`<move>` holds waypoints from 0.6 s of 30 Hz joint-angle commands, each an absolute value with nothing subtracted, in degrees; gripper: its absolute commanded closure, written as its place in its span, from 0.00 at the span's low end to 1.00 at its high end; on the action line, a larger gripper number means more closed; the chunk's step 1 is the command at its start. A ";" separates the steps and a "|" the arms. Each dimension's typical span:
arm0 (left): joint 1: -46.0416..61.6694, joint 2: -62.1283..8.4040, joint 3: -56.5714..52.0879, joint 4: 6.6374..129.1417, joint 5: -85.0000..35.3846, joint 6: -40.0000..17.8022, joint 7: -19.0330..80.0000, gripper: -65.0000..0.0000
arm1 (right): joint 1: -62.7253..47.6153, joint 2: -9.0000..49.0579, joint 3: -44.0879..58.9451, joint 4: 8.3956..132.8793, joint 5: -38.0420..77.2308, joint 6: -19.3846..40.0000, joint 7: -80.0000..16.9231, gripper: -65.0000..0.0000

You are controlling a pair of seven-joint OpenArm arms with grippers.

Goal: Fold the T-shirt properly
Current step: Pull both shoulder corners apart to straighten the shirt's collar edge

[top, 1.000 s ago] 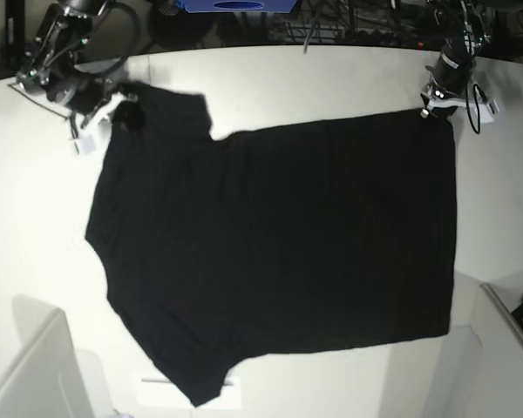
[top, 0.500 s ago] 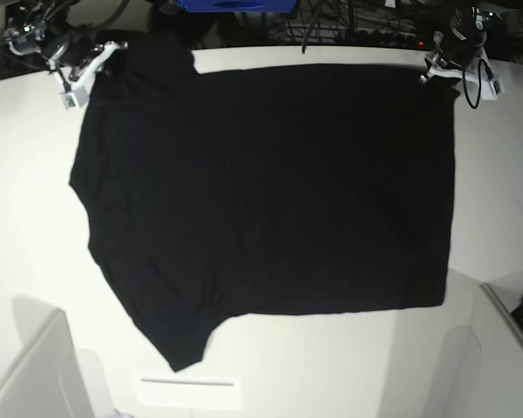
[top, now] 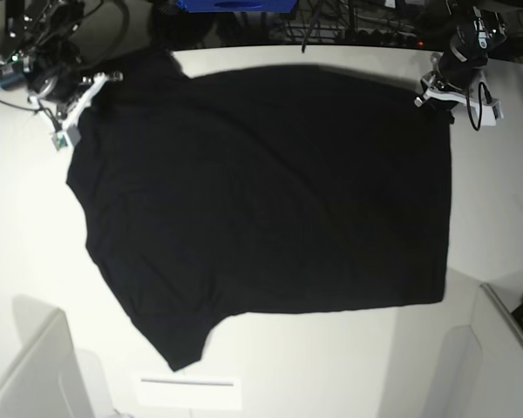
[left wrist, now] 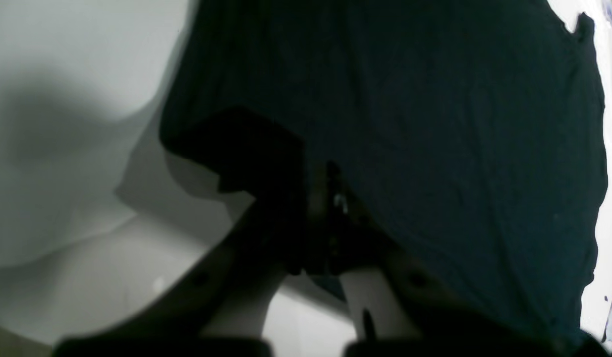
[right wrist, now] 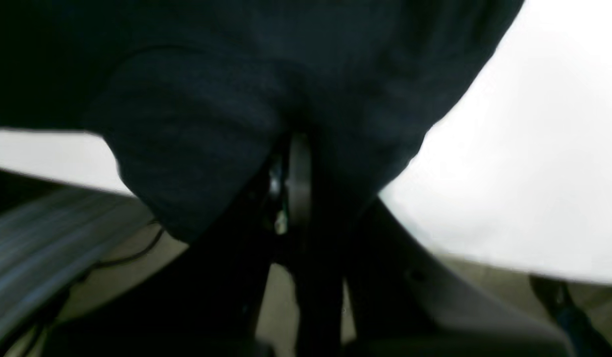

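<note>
The black T-shirt [top: 261,192] lies spread over the white table, plain side up, with no print showing. My left gripper [top: 438,97] is shut on its far right corner; in the left wrist view [left wrist: 320,218] cloth [left wrist: 434,124] is pinched between the closed fingers. My right gripper [top: 77,109] is shut on the far left corner near a sleeve; in the right wrist view [right wrist: 296,178] bunched cloth [right wrist: 196,124] wraps the closed fingers. A sleeve [top: 179,335] points toward the near left.
A blue bin [top: 235,5] and cables sit behind the table's far edge. A grey box corner [top: 35,374] stands at the near left and another object [top: 514,331] at the near right. A white label [top: 190,392] lies on the table front.
Both grippers pulled the shirt's far edge toward the back of the table, then came slightly forward. The shirt is now spread flatter, and its near edge has slid away from the table front.
</note>
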State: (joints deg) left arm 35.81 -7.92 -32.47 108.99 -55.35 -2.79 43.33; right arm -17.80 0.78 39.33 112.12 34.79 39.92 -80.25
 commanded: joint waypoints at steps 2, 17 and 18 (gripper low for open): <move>35.38 -8.40 -32.92 110.55 -58.07 -3.03 42.68 1.00 | -16.92 1.36 39.52 113.10 35.56 40.00 -80.00 1.00; 44.00 -8.75 -39.43 112.66 -67.12 -3.30 42.77 1.00 | -21.23 1.36 39.25 112.75 35.12 40.00 -80.00 1.00; 44.88 -8.75 -40.57 112.75 -67.21 -3.38 42.77 1.00 | -21.85 1.36 39.25 112.75 35.12 40.00 -80.00 1.00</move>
State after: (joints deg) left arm 44.53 -8.14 -40.23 111.55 -66.13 -2.83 43.77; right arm -22.33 0.62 39.11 111.87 34.30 39.92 -81.01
